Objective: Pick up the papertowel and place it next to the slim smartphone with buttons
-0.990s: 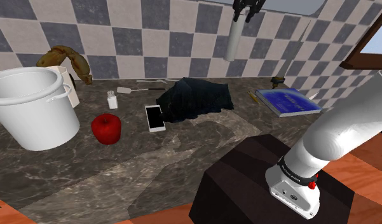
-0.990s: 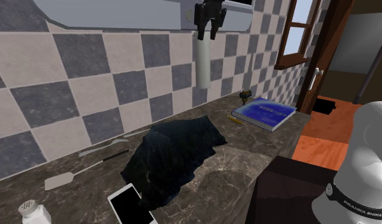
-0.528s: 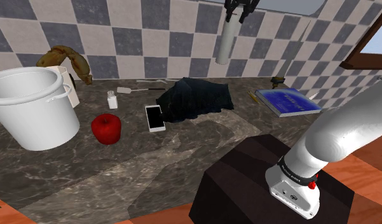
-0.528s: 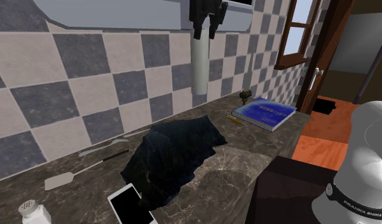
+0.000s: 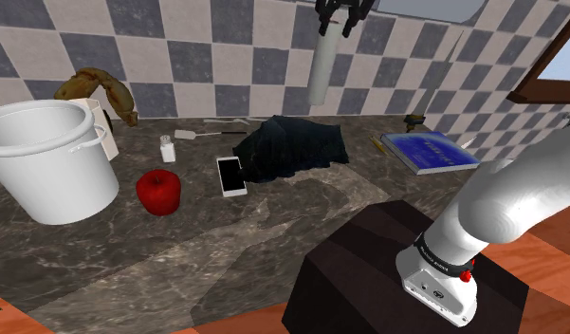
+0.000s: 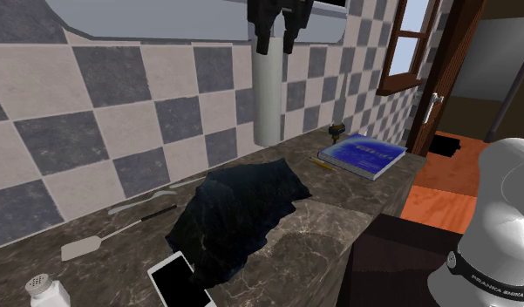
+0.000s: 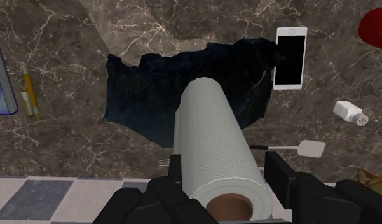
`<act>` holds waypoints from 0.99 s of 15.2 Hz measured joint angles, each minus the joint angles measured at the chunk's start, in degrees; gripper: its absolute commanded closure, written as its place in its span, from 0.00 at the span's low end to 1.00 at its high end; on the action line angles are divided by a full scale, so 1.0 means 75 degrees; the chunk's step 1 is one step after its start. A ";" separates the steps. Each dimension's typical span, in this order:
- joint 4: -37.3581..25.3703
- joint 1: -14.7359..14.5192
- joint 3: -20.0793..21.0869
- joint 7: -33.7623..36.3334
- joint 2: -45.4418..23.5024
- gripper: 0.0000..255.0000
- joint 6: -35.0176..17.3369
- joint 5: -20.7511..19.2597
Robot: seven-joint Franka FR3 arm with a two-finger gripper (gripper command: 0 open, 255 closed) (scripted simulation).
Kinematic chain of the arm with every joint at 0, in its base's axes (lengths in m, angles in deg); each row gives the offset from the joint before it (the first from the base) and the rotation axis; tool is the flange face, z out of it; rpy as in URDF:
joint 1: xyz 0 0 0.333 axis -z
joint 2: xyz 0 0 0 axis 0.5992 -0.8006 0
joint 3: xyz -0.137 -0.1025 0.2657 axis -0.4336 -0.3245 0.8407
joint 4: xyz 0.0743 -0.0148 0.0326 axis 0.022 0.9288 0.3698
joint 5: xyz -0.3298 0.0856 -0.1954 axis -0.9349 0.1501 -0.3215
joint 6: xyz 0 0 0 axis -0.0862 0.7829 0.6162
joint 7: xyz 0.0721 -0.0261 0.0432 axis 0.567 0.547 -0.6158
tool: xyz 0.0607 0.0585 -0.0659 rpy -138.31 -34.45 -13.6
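Pincer (image 5: 337,24) cropped at shoulder view's top; smartphone (image 6: 177,281), shaker (image 6: 44,290) cut by second exterior view's bottom.

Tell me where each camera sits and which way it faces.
Shoulder view: beside and behind the stand, looking down across the counter to the tiled wall; stand and white arm lower right, gripper at top.
Second exterior view: closer and lower, facing the wall obliquely; a white arm link lower right.
Wrist view: on the hand, looking down along the paper towel roll onto the dark cloth and phone; black fingers at bottom.
Shared: all three show the gripped roll, cloth and phone.
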 measured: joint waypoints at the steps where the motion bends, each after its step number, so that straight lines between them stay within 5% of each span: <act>1: 0.0006 -0.0060 0.0128 0.0183 0.0025 1.00 0.0034 0.0010; 15: -0.0687 -0.0814 0.1930 0.2711 -0.0520 1.00 0.0419 -0.0004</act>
